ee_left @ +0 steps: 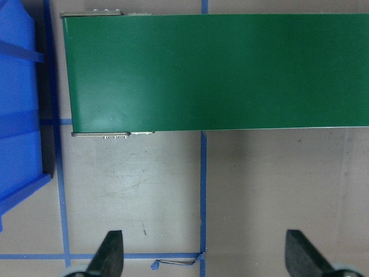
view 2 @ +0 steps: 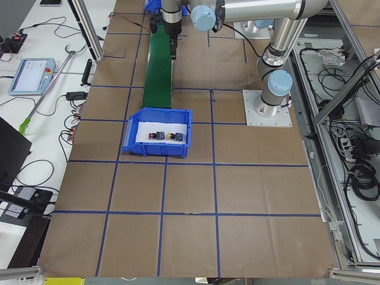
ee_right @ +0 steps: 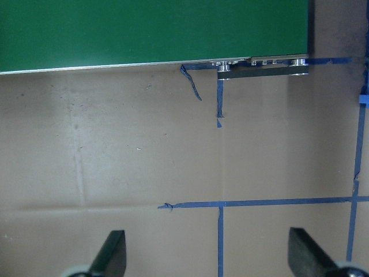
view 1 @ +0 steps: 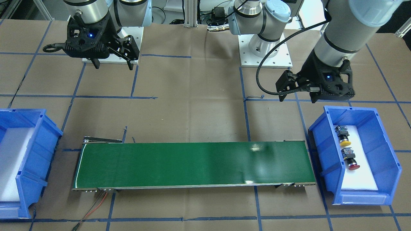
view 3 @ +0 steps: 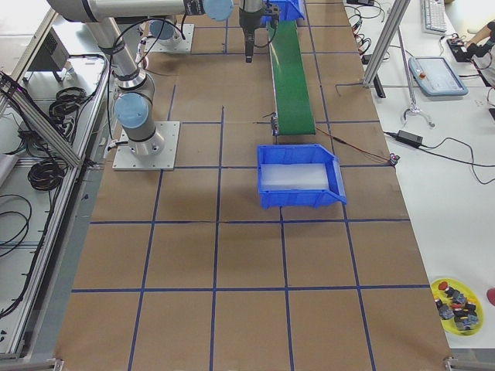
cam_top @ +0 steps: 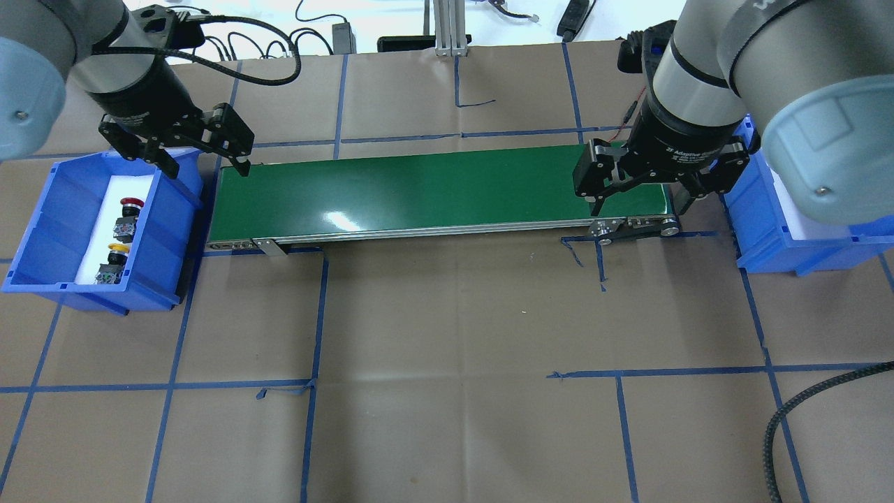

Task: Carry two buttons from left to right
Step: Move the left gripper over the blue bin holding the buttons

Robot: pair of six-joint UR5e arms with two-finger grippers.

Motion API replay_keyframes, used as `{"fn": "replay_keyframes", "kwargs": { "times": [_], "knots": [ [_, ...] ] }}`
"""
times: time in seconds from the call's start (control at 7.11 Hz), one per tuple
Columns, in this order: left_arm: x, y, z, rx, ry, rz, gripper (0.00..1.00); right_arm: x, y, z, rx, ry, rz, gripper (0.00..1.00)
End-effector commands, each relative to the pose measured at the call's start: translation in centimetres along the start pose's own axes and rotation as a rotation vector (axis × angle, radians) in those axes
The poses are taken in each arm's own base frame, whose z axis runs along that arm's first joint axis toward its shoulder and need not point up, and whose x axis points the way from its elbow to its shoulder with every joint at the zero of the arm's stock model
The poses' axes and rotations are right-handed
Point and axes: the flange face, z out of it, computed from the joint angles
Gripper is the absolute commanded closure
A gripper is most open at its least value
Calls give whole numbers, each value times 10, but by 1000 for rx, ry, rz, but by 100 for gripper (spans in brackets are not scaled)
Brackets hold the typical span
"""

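Left gripper (cam_top: pixel 207 170): spread wide, empty, at the belt's (cam_top: pixel 433 195) 9 o'clock end.
Buttons: red button (cam_top: pixel 128 216) and yellow button (cam_top: pixel 115 260) in left bin (cam_top: pixel 42 230), 7 o'clock of that gripper.
Right gripper (cam_top: pixel 639 208): spread wide, empty.
Risk: you may nudge the neighbouring button; they lie close.

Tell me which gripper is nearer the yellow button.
Left. The left gripper hangs beside the blue bin holding the yellow button; the right gripper is at the conveyor's far end, by the other bin.
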Motion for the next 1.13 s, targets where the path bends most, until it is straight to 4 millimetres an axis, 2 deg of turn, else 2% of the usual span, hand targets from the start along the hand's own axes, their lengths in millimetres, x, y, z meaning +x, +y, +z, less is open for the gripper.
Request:
{"fn": "replay_keyframes", "kwargs": {
  "times": [0.0,0.14,0.28,0.42,0.56,0.7,0.84,0.98],
  "knots": [
    [-121,2,10,-16,13,58,0,0,-1,0,2,0,0,0],
    [-176,7,22,-33,29,85,0,0,-1,0,2,-2,0,0],
    [-221,12,38,-52,48,53,0,0,-1,-1,3,-2,0,0],
    [-256,11,54,-42,47,64,0,0,-1,0,3,-2,0,0],
    [-279,7,70,-32,41,61,0,0,-1,1,0,0,0,0],
    [-289,-4,93,-34,43,59,1,0,-2,1,-1,3,0,0],
    [-292,-9,111,-29,38,59,1,1,-2,3,-3,8,-1,0],
    [-289,-6,131,-2,15,60,1,1,-2,4,-6,13,2,0]
  ]
}}
